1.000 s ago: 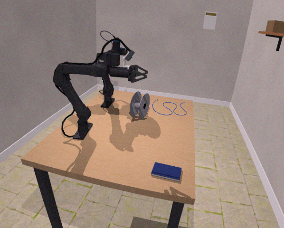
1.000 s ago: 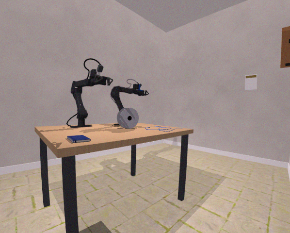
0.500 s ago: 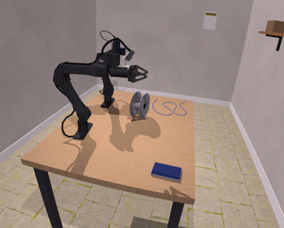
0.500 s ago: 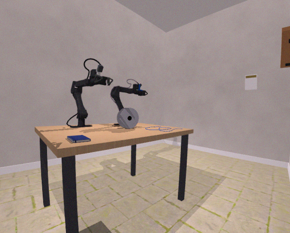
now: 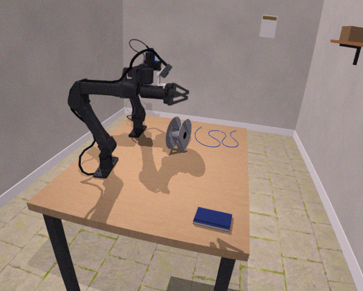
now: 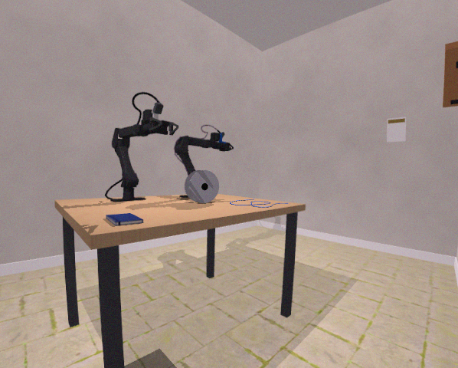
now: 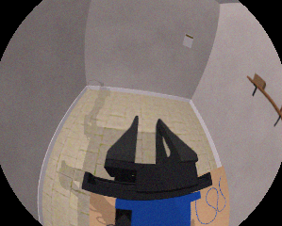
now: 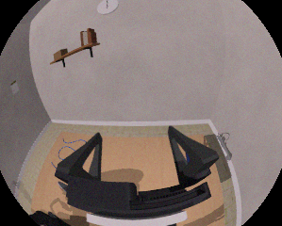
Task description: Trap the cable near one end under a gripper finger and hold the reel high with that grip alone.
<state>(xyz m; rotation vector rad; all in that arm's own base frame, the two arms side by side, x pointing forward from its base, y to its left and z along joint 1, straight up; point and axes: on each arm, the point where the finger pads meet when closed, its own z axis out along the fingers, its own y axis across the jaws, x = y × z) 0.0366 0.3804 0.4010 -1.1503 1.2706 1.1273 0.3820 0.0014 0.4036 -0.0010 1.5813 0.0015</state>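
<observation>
The grey reel [image 5: 178, 134] [image 6: 201, 186] stands on its rims on the table [image 5: 150, 200] [image 6: 169, 223]. The thin blue cable [image 5: 216, 139] [image 6: 256, 203] [image 7: 210, 203] lies loose in curls on the table just beside it, apart from the reel. My right gripper [image 5: 184, 94] [image 6: 174, 127] [image 8: 133, 133] is wide open and empty, high above the reel. My left gripper [image 6: 229, 147] [image 7: 147, 120] is also high in the air, its fingers drawn in to a narrow gap with nothing between them. In the top view it is mostly hidden behind the right arm.
A blue book [image 5: 212, 218] [image 6: 124, 218] lies flat near the table's front corner, far from the reel. Both arm bases stand along the table's far left side. A shelf with a cardboard box [image 5: 354, 33] hangs on the wall.
</observation>
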